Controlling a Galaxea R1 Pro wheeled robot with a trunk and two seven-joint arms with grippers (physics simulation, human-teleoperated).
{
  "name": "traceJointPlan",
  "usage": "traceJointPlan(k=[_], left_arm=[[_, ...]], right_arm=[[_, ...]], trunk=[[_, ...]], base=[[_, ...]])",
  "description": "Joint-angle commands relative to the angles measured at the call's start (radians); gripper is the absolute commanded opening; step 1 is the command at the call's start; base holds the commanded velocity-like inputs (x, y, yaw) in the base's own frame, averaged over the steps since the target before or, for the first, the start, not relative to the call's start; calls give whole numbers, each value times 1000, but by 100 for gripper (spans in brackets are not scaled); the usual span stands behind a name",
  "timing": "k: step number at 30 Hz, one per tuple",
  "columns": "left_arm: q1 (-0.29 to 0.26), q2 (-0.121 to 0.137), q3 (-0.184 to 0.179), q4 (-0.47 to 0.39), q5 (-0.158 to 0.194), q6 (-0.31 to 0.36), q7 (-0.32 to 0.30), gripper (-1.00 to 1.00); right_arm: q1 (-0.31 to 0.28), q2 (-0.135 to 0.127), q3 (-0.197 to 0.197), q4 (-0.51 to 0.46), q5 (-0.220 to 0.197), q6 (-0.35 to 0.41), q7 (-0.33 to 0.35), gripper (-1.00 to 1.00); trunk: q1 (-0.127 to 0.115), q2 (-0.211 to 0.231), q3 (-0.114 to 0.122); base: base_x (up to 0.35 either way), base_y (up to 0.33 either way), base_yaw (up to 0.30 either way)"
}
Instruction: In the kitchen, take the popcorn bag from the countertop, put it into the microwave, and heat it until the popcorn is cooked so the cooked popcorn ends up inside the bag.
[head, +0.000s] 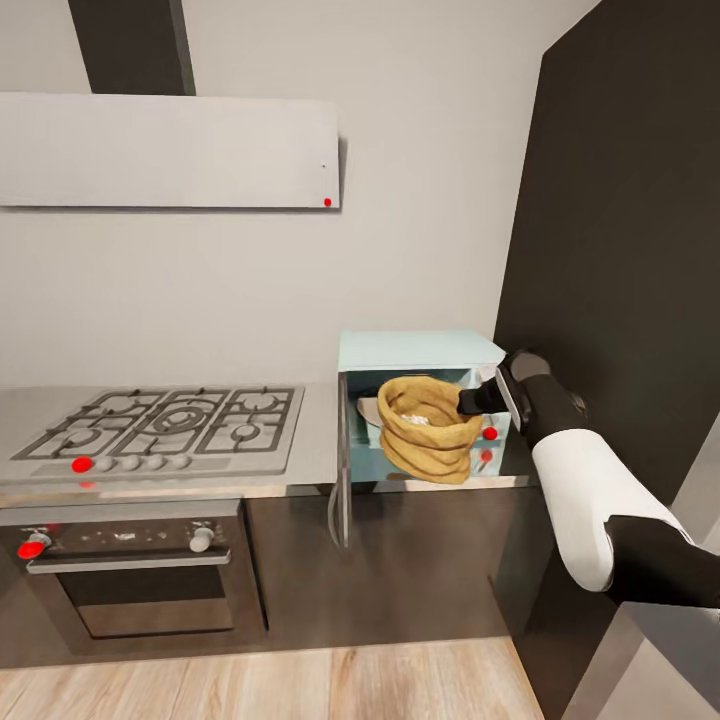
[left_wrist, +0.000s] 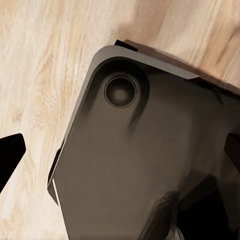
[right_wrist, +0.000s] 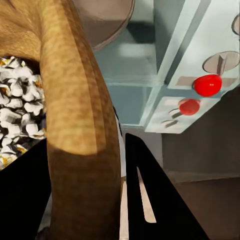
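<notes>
The pale mint-blue microwave (head: 415, 350) stands on the grey countertop (head: 318, 432) with its door (head: 343, 470) swung open to the left. The tan popcorn bag (head: 425, 432) is upright in the microwave's opening, partly inside the cavity. Whitish popcorn (head: 414, 418) shows in its mouth. My right gripper (head: 476, 400) is shut on the bag's right rim. In the right wrist view the bag's rim (right_wrist: 75, 100) runs between the black fingers (right_wrist: 150, 190), with popcorn (right_wrist: 17, 110) beside it and the microwave's knob panel (right_wrist: 207, 85) beyond. My left gripper (left_wrist: 120, 165) hangs open over the robot's base.
A steel gas hob (head: 165, 420) with grey grates lies left of the microwave, over a dark built-in oven (head: 140, 570). A tall dark cabinet (head: 620, 250) walls off the right side. A range hood (head: 170, 150) hangs above. Wooden floor (head: 300, 680) lies in front.
</notes>
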Motion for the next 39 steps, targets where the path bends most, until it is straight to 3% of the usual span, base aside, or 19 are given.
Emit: traceJointPlan(k=[1, 22, 29, 35, 39], left_arm=[[0, 0, 5, -1, 0, -2, 2, 100], [0, 1, 3, 1, -2, -2, 2, 100], [0, 1, 3, 0, -1, -2, 2, 100], [0, 4, 5, -1, 0, -2, 2, 100], [0, 4, 6, -1, 0, -2, 2, 100]], right_arm=[[1, 1, -3, 2, 9, 3, 9, -100], [3, -3, -4, 42, 7, 3, 7, -100], [2, -8, -3, 83, 10, 3, 5, -100], [3, 5, -5, 67, 6, -21, 1, -100], [3, -4, -4, 81, 3, -33, 0, -100]], trunk=[[0, -1, -1], [0, -1, -1], [0, -1, -1], [0, -1, -1], [0, -1, -1]], base=[[0, 0, 0], [247, 0, 0], [39, 0, 0], [0, 0, 0], [0, 0, 0]])
